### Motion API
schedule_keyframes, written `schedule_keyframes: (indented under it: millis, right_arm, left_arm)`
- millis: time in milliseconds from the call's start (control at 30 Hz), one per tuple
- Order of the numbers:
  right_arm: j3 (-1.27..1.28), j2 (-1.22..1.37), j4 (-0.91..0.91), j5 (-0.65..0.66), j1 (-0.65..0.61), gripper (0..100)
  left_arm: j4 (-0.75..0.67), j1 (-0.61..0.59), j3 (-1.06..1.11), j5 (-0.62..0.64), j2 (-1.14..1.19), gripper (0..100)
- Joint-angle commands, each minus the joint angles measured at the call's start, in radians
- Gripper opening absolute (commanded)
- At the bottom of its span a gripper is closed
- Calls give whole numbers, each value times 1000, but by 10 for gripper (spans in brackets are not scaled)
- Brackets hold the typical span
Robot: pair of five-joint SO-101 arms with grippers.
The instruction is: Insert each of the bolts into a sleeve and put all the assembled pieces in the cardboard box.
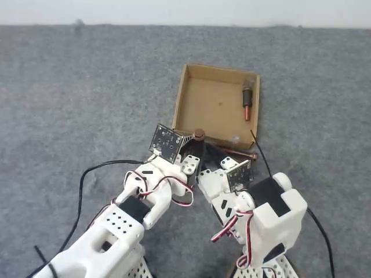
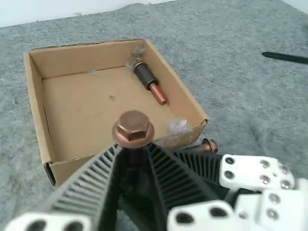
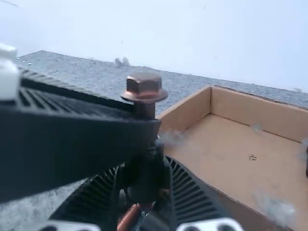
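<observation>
Left claw [image 2: 133, 161] with bolt [image 2: 133, 129] above grey carpet [image 1: 87, 87], white wall [image 1: 174, 10] beyond.

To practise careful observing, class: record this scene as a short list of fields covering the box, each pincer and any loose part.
box: cardboard box, open, on grey carpet
in box: one assembled piece beside a side wall
left pincer: shut on upright bolt, below its head
right pincer: shut on dark sleeve around that bolt
loose: spare bolt on carpet, outside the box's near wall
</observation>
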Motion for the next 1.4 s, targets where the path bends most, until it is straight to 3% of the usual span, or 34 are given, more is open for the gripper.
schedule_keyframes:
  millis: [0,400,533,667,1200,1367]
  right_arm:
    - [17,-24,4,14,-2,6]
    - [17,-24,5,14,-2,6]
    - [17,-24,5,14,-2,6]
    - [17,-24,5,14,-2,6]
    - [17,-24,5,14,-2,6]
    - [17,-24,5,14,-2,6]
  left_arm:
    - [-15,-9,-12,-2,-11,16]
    - [-98,-78,-5,23,-12,18]
    - [-92,-75,1,118,-11,126]
    - [-94,-71,33,118,-11,220]
    - [-98,-78,27,120,-14,207]
    - [-92,-80,28,121,-117,206]
